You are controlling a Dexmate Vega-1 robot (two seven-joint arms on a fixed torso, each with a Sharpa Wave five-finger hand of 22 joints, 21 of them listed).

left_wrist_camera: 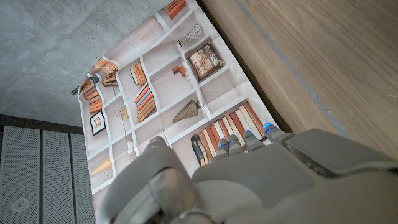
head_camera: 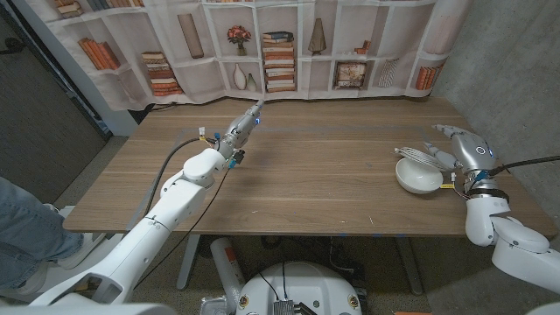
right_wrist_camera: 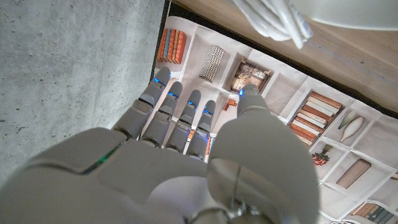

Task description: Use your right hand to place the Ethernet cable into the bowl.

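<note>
Both hands are holding nothing at this moment. Right hand (head_camera: 459,144) is hovering just beside the bowl (head_camera: 418,178), on its outer side, fingers (right_wrist_camera: 177,112) extended and apart. White Ethernet cable (head_camera: 422,157) is lying coiled across the bowl's far rim, part of it seeming to hang outside; whether it sits fully inside cannot be told. Judgement: the hand is releasing or about to nudge; doing this well is calling for a gentle push of the overhanging loops toward the bowl's centre, without tipping the bowl. Left hand (head_camera: 242,128) is hanging over the bench (head_camera: 332,188), well apart from the bowl, fingers straight.
</note>
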